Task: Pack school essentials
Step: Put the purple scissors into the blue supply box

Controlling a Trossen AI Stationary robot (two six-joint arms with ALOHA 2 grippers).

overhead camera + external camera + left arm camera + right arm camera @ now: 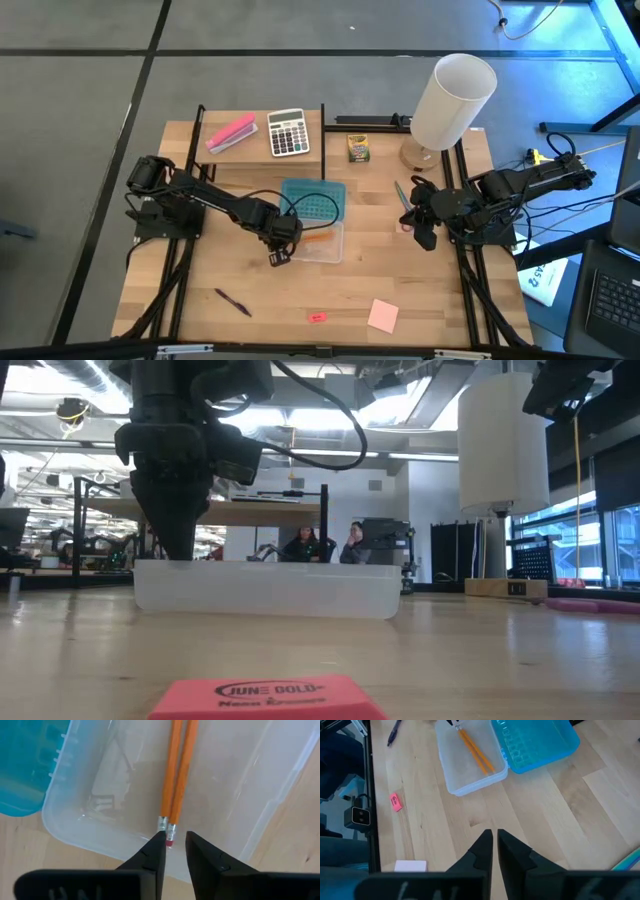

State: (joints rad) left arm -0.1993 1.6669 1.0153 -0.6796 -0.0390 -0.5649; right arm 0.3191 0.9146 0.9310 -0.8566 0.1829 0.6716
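Observation:
Two orange pencils [177, 770] lie side by side on the floor of a clear box [322, 243] at mid-table, whose blue lid [313, 200] lies open on the far side. My left gripper [175, 842] points down over the box's near-left corner, open, with its fingertips at the pencils' eraser ends [169, 834]. Over the table's right side my right gripper [425, 236] hangs shut with nothing in it. The purple-handled scissors [403, 200], crayon box [358, 148], dark pen [232, 301], pink eraser [317, 317] and sticky-note pad [383, 315] lie on the table. My left gripper stands open around the pencils' eraser ends [169, 834], coming from above. One fingertip [159, 840] is right beside the erasers, but I cannot tell whether it touches them. The pencils lie flat on the box's floor.
A calculator [288, 132] and a pink stapler [231, 132] sit at the far left. A tall white cylinder [452, 100] on a wooden base stands at the far right. Black rails run along the table's left and right sides. People sit in the room beyond.

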